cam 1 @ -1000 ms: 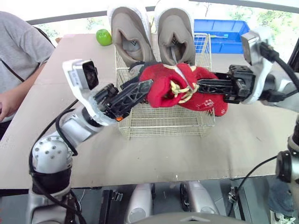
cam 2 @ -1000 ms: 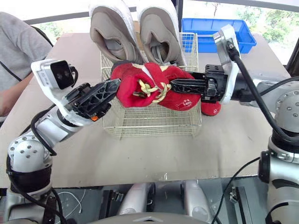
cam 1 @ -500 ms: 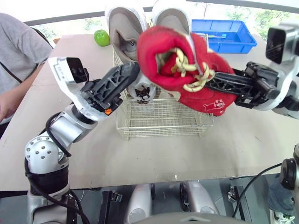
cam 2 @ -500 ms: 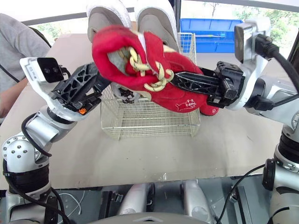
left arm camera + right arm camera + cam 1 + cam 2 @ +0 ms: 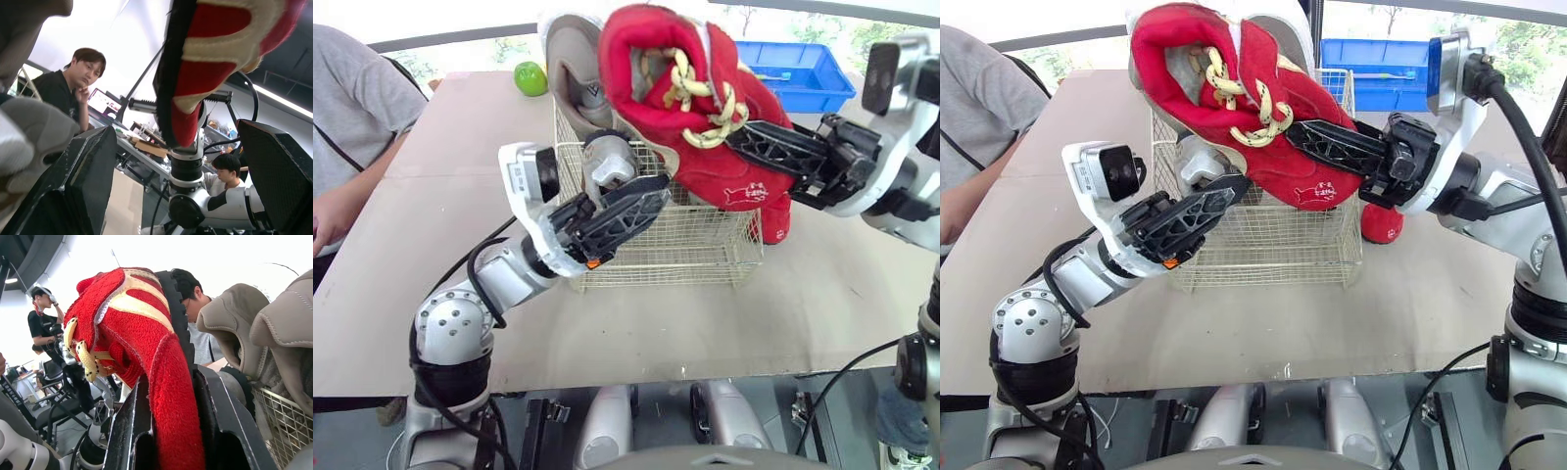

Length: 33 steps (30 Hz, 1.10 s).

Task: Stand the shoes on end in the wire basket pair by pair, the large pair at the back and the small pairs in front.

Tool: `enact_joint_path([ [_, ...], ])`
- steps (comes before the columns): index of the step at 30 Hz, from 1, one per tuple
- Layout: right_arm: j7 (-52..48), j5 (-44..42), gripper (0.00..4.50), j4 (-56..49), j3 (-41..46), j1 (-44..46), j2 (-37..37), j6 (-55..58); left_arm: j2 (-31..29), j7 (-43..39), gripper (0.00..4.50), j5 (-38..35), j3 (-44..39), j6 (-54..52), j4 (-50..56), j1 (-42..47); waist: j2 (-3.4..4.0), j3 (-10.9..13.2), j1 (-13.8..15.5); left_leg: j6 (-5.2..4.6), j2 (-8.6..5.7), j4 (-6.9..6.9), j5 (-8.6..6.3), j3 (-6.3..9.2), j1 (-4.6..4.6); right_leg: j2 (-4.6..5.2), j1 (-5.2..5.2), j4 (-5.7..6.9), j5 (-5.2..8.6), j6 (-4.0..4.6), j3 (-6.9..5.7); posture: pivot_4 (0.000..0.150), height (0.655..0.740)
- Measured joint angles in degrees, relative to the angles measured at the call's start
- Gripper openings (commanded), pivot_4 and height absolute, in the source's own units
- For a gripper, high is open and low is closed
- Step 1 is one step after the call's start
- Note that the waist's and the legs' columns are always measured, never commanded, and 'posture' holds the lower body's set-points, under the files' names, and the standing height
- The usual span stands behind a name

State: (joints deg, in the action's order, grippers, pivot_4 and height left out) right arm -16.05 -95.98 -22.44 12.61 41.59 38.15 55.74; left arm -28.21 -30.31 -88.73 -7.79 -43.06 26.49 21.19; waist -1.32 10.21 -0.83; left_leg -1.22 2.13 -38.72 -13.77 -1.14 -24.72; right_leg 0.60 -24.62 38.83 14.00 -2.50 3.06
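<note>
From my station, the right end effector [image 5: 746,144] is clamped on a red fabric shoe with cream rope laces [image 5: 690,103]. The right wrist view shows its two black fingers pressed on either side of the shoe's wall. The shoe hangs in the air over the white wire basket [image 5: 705,245], clear of the wires. It is tilted, with the heel end and open mouth highest and the toe end lower, towards my right arm. A second red rounded piece [image 5: 773,223] shows under that arm, just beside the basket's right side. I cannot tell whether it is joined to the lifted shoe or resting on the worktop.

The left end effector [image 5: 651,191] sits lower, at the basket's front left corner, with its fingers aimed up towards the red shoe. In the left wrist view the two fingers stand well apart with nothing between them, and the red sole hangs above the gap without touching either finger.

A large taupe shoe with a white sole [image 5: 573,69] stands on end at the back of the basket. The right wrist view shows its partner [image 5: 288,328] beside it. A small grey shoe [image 5: 607,162] is near the basket's front left, just beside the left fingers.

The basket rests on a tan worktop [image 5: 754,323]. A green apple [image 5: 530,76] lies at the far edge and a blue plastic crate [image 5: 803,64] sits beyond the basket. A person in a grey shirt [image 5: 352,108] is at the left side.
</note>
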Motion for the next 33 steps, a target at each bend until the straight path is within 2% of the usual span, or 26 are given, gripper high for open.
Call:
enact_joint_path([
  [3, 0.0, -0.2, 0.21, 0.2, -0.1, 0.0, 0.6, 0.0, 1.2, 0.5, 3.38, 0.8, 0.9, 0.1, 0.0, 1.3, 0.00, 0.0, 0.0, 0.00, -0.01, 0.00, 0.00, 0.01, 0.00, -0.01, 0.00, 0.00, 0.00, 0.00, 0.00, 0.150, 0.7400],
  [5, 0.0, -0.5, 0.21, 0.2, -0.1, 0.0, 1.4, 0.0, 1.9, 0.6, 2.59, 1.2, 1.5, 0.1, -0.1, 1.3, 0.00, 0.0, 0.0, 0.00, 0.00, 0.00, 0.00, 0.00, -0.01, -0.01, 0.00, 0.00, 0.00, 0.00, 0.00, 0.150, 0.7400],
  [10, 0.2, 0.5, 0.21, -0.1, -1.2, 0.0, 0.1, -1.1, 3.1, 1.8, 0.17, 1.4, 1.4, 0.1, -0.6, 1.8, 0.00, 0.0, -0.1, 0.00, 0.00, 0.00, 0.00, 0.01, 0.02, -0.04, 0.00, 0.01, 0.00, 0.00, 0.02, 0.150, 0.7400],
  [11, 0.3, 1.2, 0.21, 0.0, -1.4, 0.0, -0.6, -1.6, 3.3, 2.0, 0.00, 1.4, 1.2, 0.2, -1.1, 2.0, 0.00, 0.0, -0.1, 0.00, -0.01, 0.00, 0.00, 0.01, 0.01, -0.05, 0.00, 0.01, 0.00, 0.00, 0.02, 0.150, 0.7400],
  [22, -0.5, 7.9, 0.20, 0.1, -3.8, 0.0, -3.3, -3.5, 3.4, 3.1, 0.00, 0.9, 0.3, -1.3, -4.7, 3.3, 0.00, 0.0, 0.0, 0.00, 0.00, 0.00, 0.00, 0.01, -0.02, -0.03, -0.01, -0.01, 0.00, 0.00, 0.00, 0.150, 0.7400],
  [25, -0.9, 8.7, 0.20, 0.1, -3.8, 0.0, -3.8, -3.6, 3.4, 3.3, 1.02, 0.6, 0.3, -2.0, -4.7, 3.3, 0.01, 0.0, 0.0, 0.00, 0.01, 0.00, 0.00, 0.02, -0.01, -0.03, -0.01, -0.01, 0.00, 0.00, 0.00, 0.150, 0.7400],
  [31, -0.8, 10.1, 0.20, 0.1, -3.6, 0.0, -4.2, -3.7, 3.9, 4.1, 3.82, -0.1, -0.2, -2.1, -2.8, 3.3, 0.00, 0.0, 0.0, 0.00, 0.01, 0.01, 0.00, 0.02, -0.02, -0.02, -0.01, -0.02, 0.00, 0.00, 0.00, 0.150, 0.7400],
  [33, -0.8, 10.1, 0.20, 0.1, -3.3, -0.1, -4.2, -3.9, 3.8, 4.2, 4.26, 0.0, -0.2, -2.0, -1.8, 3.4, 0.00, 0.0, 0.0, 0.00, 0.01, 0.00, 0.00, 0.02, -0.02, -0.02, -0.01, -0.01, 0.00, 0.00, 0.00, 0.150, 0.7400],
])
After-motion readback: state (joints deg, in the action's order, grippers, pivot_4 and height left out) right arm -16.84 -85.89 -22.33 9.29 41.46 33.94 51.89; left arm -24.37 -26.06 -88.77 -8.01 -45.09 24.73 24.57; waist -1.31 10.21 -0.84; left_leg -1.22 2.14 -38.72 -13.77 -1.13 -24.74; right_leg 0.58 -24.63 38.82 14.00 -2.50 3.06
